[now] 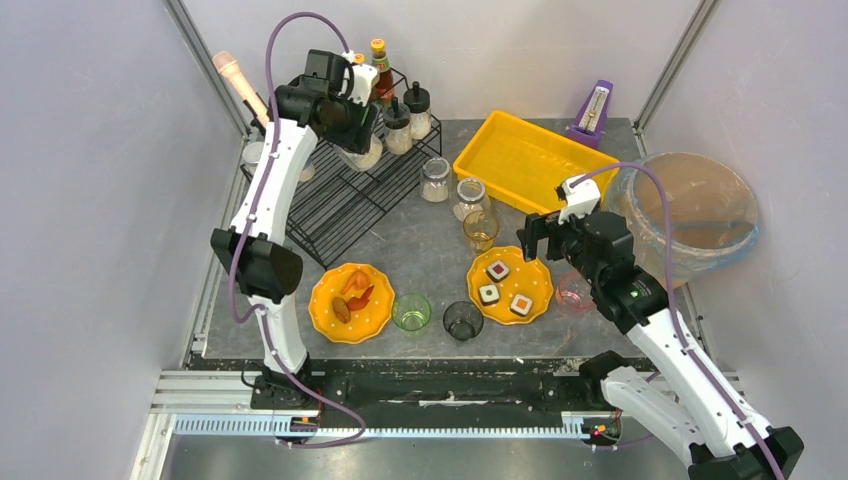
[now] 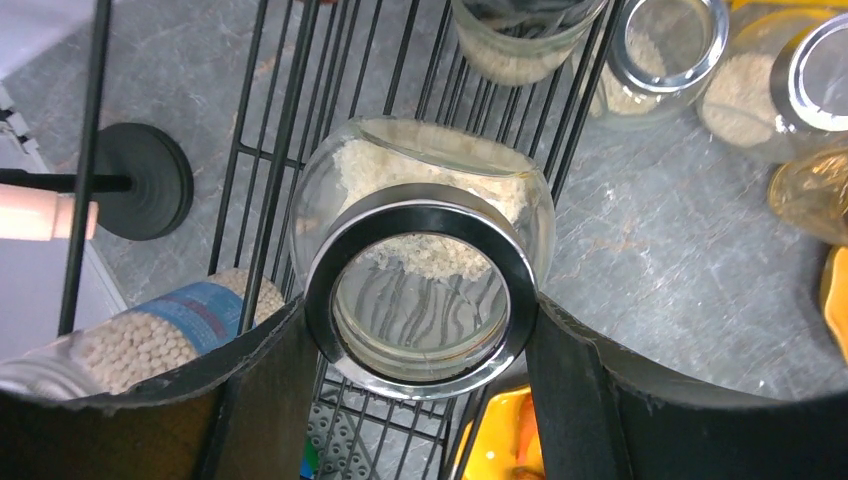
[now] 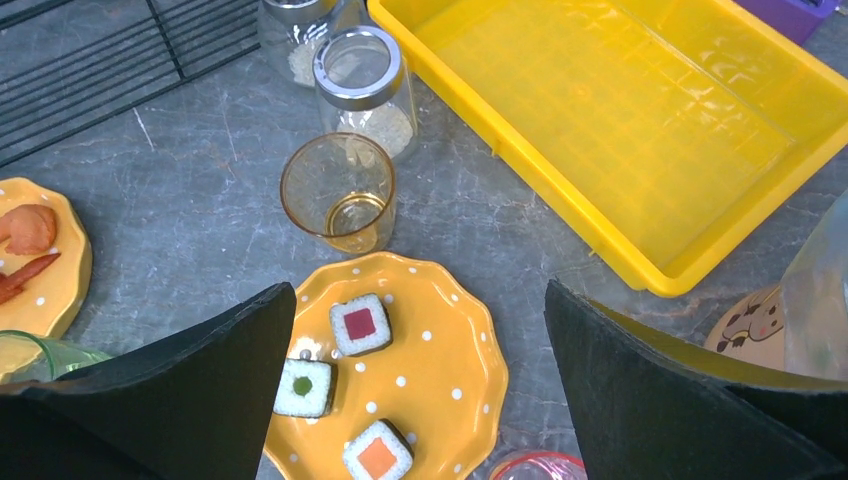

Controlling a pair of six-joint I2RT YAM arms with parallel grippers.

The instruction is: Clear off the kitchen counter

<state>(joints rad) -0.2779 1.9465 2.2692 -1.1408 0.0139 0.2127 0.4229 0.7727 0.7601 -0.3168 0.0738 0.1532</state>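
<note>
On the dark-grey stone-look table (image 1: 420,250), the black wire rack (image 1: 335,205) stands far left, the yellow plastic tray (image 1: 515,160) far right; two orange scalloped plates (image 1: 372,320) (image 1: 527,268) lie nearer, two small glasses (image 1: 411,312) (image 1: 462,320) between them.

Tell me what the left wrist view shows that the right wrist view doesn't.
Only left wrist: a jar clamped between the left jaws over the rack, and a bead bottle lying down. Only right wrist: three sushi pieces, the yellow tray's inside, and wide-open right jaws. Both: the counter, the rack and the amber cup.
</note>
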